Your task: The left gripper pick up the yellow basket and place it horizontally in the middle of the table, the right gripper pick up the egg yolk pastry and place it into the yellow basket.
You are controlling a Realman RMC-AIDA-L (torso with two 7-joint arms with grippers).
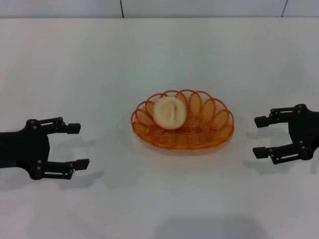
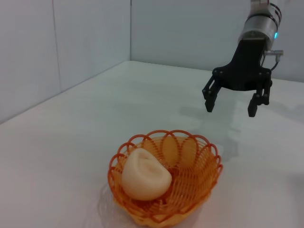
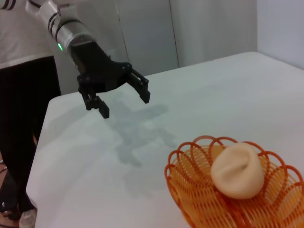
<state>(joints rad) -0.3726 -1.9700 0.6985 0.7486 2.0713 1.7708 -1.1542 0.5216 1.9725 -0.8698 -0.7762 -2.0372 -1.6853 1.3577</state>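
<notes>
Head view: the basket (image 1: 183, 121) stands upright on the white desk (image 1: 75, 64), near its middle, with the open side up. Its long axis runs left to right across the view, so the oval lies broadside to the robot. The pastry (image 1: 169, 112) rests inside the basket, in its left half, leaning against the far-left rim loops; its crease faces up and toward the camera.

The left tool (image 1: 75, 145) sits to the left of the basket, well apart from it, low over the desk, fingers spread and holding nothing, tips pointing toward the basket. The right tool (image 1: 259, 137) sits to the right of the basket, likewise apart, fingers spread and empty, tips pointing toward the basket. The two tools face each other across the basket.

Left wrist view: basket (image 2: 165, 176) in the foreground with the pastry (image 2: 145, 174) against its near wall; beyond it the right tool (image 2: 230, 107) hangs above the desk, fingers apart.

Right wrist view: basket (image 3: 232, 194) with the pastry (image 3: 236, 169) on its rim side; the left tool (image 3: 123, 102) beyond, fingers apart, a green light on its arm.
</notes>
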